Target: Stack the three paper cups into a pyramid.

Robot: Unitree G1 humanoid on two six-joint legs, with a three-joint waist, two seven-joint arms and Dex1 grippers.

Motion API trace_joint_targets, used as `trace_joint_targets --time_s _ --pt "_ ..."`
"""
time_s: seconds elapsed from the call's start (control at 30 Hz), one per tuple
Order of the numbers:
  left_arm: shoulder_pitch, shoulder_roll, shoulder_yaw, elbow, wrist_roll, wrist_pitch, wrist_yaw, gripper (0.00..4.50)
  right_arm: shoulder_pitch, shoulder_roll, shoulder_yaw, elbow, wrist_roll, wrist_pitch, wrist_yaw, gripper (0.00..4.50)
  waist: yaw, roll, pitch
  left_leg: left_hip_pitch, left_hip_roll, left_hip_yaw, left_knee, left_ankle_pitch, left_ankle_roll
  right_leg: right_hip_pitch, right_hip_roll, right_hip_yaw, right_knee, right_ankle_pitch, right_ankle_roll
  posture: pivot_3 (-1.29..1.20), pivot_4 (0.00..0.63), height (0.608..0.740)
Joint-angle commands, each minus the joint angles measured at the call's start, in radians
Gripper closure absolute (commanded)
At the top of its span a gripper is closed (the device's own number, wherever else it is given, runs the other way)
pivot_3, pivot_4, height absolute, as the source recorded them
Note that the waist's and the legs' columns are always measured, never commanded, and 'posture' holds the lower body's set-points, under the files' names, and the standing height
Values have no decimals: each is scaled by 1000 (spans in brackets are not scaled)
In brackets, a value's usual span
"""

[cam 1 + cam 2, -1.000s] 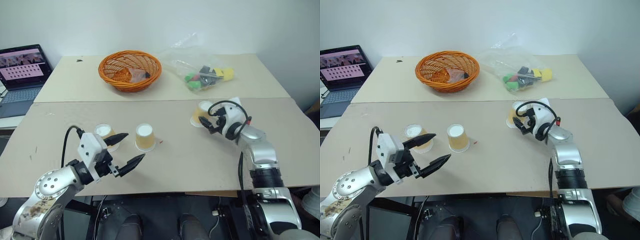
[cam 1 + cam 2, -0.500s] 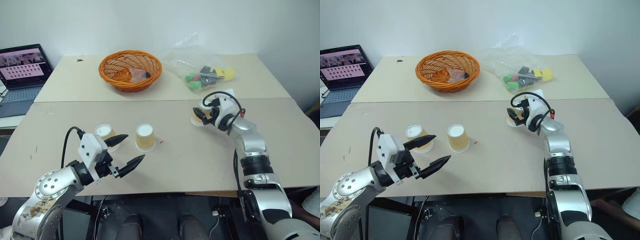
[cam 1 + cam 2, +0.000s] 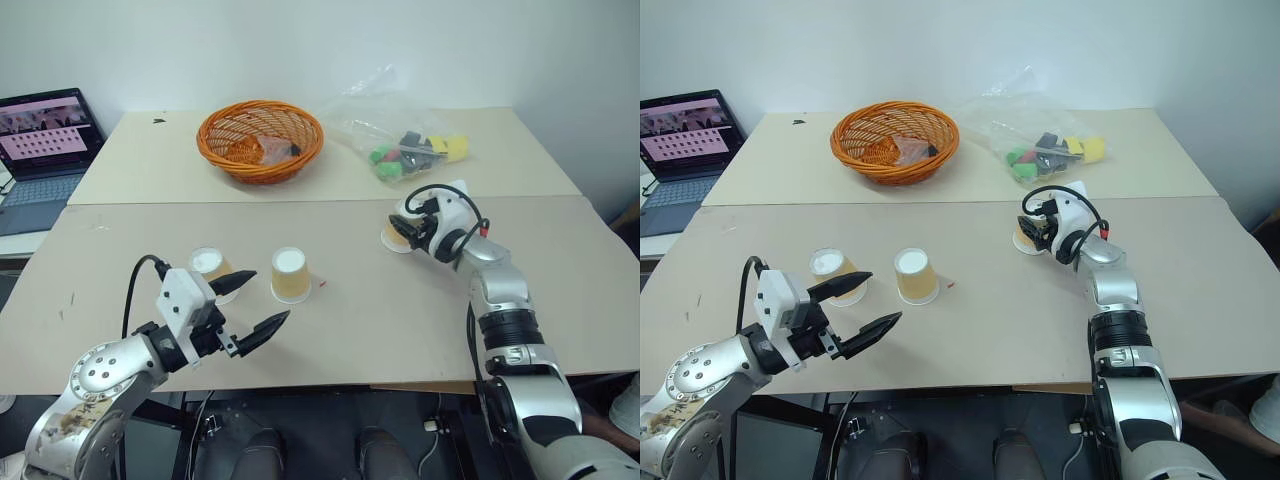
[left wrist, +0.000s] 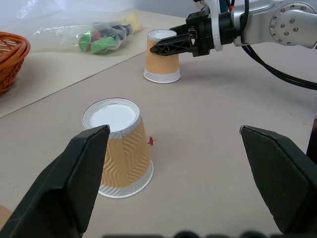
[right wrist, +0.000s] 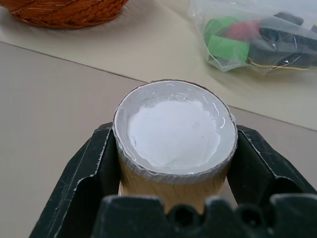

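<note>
The right pincer (image 3: 1035, 228) is clamped on a small tapered paper cup with tan-orange ribbed sides and a white base (image 5: 174, 148). This cup stands upside down on the tan table top (image 3: 400, 320), and the two black fingers (image 5: 79, 173) press its sides just below the upturned base, one on each side. A grip that high probably suits a lift straight up, with the wide rim left free to settle onto other cups.

Well off to this pincer's left, two more cups of the same kind stand inverted: the middle paper cup (image 3: 290, 275) and the far-left paper cup (image 3: 207, 268). They sit near each other but apart, with a gap between them that looks too wide for a third cup to bridge. They likely need to be brought closer before the held cup goes on top.

The left pincer (image 3: 252, 302) hovers just in front of that pair with its fingers spread wide and nothing between them.

Between the held cup and the pair lies bare table, so a sideways carry has open room. Beyond the right pincer, close behind the held cup, lies a clear plastic bag of coloured pieces (image 3: 410, 145). An orange wicker basket (image 3: 260, 138) stands further back. The table's right edge is a fair way outward of the gripping arm.
</note>
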Motion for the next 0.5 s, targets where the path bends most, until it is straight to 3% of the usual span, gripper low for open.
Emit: trace_joint_targets --time_s 0.03,0.13,0.27,0.5 --pt "-9 11 0 -9 -6 -8 -7 0 -23 2 -15 -57 23 -19 14 1700 0 0 0 0 0 0 0 0 0 0 0 0 0 0 0 0 150 740" --pt "-12 13 -6 -3 -4 -7 -9 0 -20 -4 -25 -136 68 20 65 1700 0 0 0 0 0 0 0 0 0 0 0 0 0 0 0 0 150 740" --pt "-15 15 -15 1 -2 -5 -9 0 6 -69 6 -304 167 125 255 1700 1 1 1 -1 0 0 0 0 0 -1 0 0 0 0 0 0 150 740" --pt "-22 14 -29 4 -6 -4 -13 0 63 -152 151 -480 280 221 576 1700 0 1 1 0 0 -1 0 0 0 0 0 -1 -1 0 0 0 150 740"
